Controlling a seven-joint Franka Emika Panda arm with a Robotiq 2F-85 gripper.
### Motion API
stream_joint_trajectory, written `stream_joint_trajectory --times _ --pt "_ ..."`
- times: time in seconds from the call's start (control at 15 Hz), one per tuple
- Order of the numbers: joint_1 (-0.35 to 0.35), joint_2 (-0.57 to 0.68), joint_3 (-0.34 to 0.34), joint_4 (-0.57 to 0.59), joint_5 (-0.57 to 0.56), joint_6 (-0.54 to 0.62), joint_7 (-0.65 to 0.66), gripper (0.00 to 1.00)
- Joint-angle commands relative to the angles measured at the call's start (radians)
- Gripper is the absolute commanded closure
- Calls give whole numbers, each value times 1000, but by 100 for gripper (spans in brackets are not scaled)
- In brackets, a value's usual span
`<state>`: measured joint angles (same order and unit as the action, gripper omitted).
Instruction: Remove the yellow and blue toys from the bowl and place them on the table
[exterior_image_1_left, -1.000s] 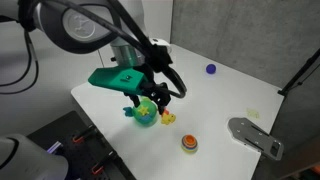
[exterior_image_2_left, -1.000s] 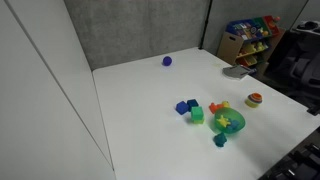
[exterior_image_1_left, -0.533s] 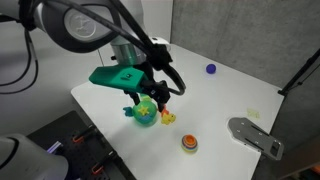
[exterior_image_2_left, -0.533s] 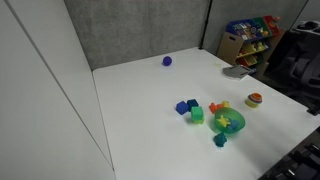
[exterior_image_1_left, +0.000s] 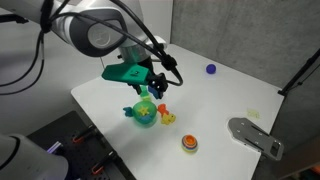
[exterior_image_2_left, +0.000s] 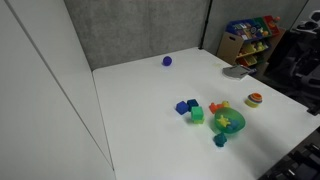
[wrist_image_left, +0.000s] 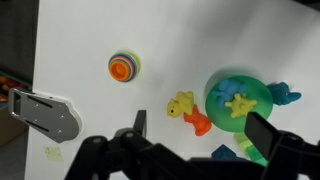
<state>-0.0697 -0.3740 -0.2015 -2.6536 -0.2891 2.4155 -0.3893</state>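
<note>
Gripper hangs above the bowl in an exterior view, clear of its rim, over the left part of the table; that height reads as lining up for a descent. One yellow toy lies on the table just beside the bowl, so part of the job looks done. In an exterior view with no arm in frame, the bowl holds a yellow star. Blue blocks sit on the table near it, next to a green block, and a teal piece lies just beside the bowl. Wrist view: fingers spread wide with nothing between them, ready to take a piece. The star lies flat in the middle of the bowl, nearer one finger than centred, so a sideways shift seems needed first. An orange piece lies between the bowl and a striped disc. Risk: the bowl's walls leave little room for wide fingers.
</note>
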Motion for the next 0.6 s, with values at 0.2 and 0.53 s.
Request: stream_joint_trajectory --times 0.2,0.53 --pt "71 197 -8 73 207 147 -107 0" --pt "97 335 15 127 416 196 -223 0"
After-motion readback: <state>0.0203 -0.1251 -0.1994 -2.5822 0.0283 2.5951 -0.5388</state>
